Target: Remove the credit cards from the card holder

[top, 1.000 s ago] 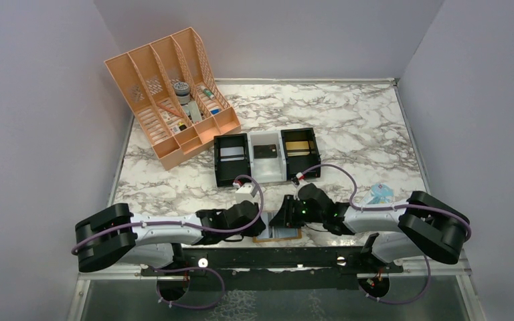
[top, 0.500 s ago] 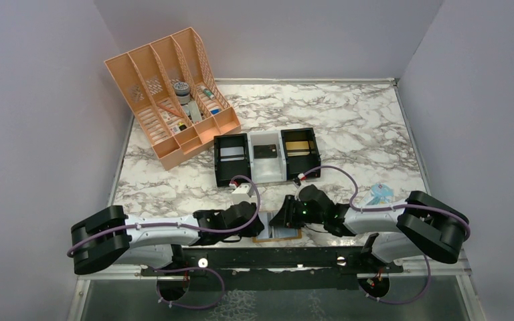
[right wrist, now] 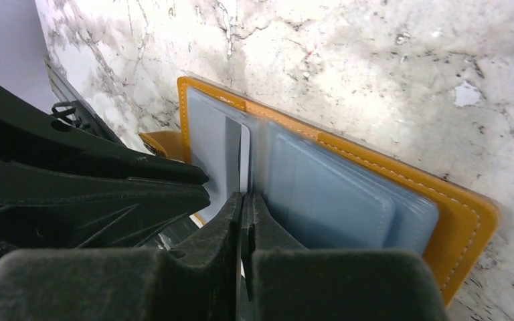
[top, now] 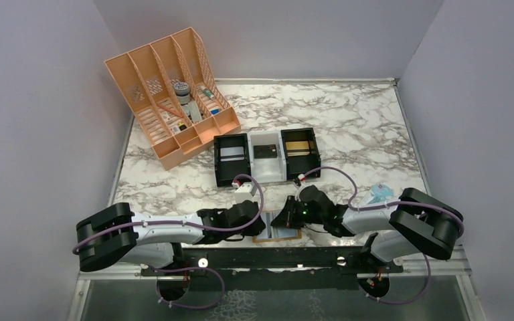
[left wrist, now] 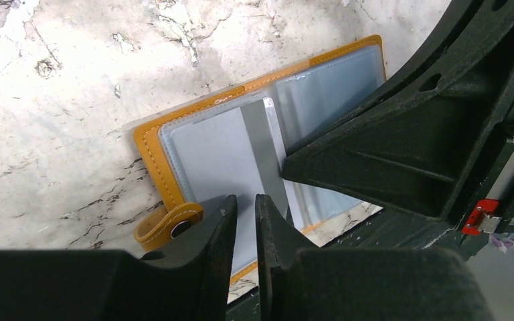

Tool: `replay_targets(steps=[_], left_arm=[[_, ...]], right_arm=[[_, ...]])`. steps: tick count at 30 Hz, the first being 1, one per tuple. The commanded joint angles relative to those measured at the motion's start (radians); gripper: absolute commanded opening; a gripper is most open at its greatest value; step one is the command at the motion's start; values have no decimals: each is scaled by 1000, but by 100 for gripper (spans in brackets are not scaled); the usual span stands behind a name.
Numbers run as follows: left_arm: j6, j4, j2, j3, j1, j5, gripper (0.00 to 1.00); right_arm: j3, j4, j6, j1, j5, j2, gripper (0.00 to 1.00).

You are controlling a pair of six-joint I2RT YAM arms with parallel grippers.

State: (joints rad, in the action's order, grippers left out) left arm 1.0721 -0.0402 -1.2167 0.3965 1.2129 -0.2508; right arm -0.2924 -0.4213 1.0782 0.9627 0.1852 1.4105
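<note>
Holder (top: 278, 235): tan, lying open and flat at the middle of the bench's (top: 348, 127) near edge, pale blue panels up. Card (left wrist: 265, 144): thin, grey, lying in the left pocket, its edge at the fold. Right gripper (right wrist: 243, 200): fingers pinched together on that card. Left gripper (left wrist: 244, 217): low over one panel, fingers a slit apart, nothing seen between them.

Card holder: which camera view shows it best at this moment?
Left wrist: the card holder lies open, with both pale inner panels and the snap tab in view. Right wrist shows it open too, but obliquely. Top external shows it only small and partly covered.
</note>
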Motion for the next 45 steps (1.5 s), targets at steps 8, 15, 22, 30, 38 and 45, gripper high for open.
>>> replay_targets(steps=[8,15,22,30,38,45], left_arm=[[8,149,8,-48,4,-38,21],[9,153,30,-54,3,-52,22],[-6,152,32,-37,3,-50,25],[-30,226,25,5,3,-52,34],[-27,259,4,10,2,-45,34],[-25,322,16,34,3,-67,36]], right_arm=[[38,-24,-20,-20,80,-66,1],[37,89,-58,-39,64,-142,1],[-24,140,-87,-43,98,-81,13],[-83,164,-99,-43,105,18,24],[-93,245,-95,-43,33,25,26],[-83,273,-89,-43,-7,-19,29]])
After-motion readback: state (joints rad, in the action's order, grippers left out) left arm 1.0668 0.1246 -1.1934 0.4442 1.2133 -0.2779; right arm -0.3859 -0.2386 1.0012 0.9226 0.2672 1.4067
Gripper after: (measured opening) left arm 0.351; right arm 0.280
